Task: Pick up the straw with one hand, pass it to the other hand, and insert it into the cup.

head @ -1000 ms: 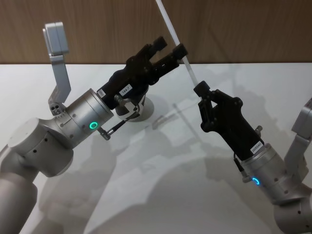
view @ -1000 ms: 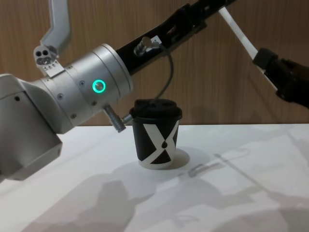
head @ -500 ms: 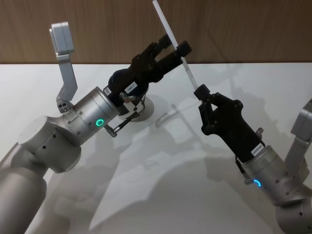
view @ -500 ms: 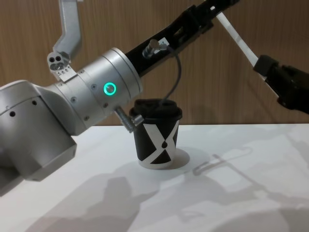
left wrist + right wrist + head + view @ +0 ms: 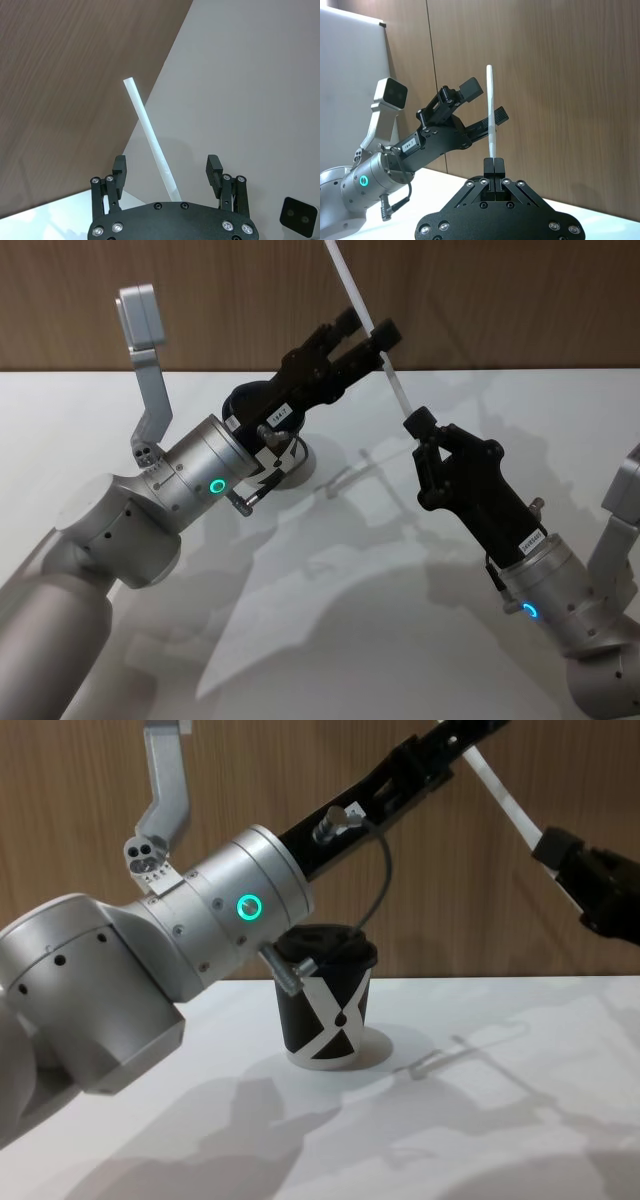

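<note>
A: Where's the straw (image 5: 397, 392)?

B: Up in the air over the far side of the surface (image 5: 500, 1120), tilted. The right claw (image 5: 418, 424) is clamped tight on its lower end. The left claw (image 5: 370, 328) gapes wide, one finger on either side of the middle, not gripping.

A: The risk?

B: If the right lets go too early, the straw drops. A skewed pinch could also swing it wide of the cup (image 5: 325, 1010), which stands under the left arm.

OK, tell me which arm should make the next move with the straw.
Left. The left gripper is open, fingers either side of the straw, and its arm reaches over the cup. The right gripper just pinches the straw's lower end.
</note>
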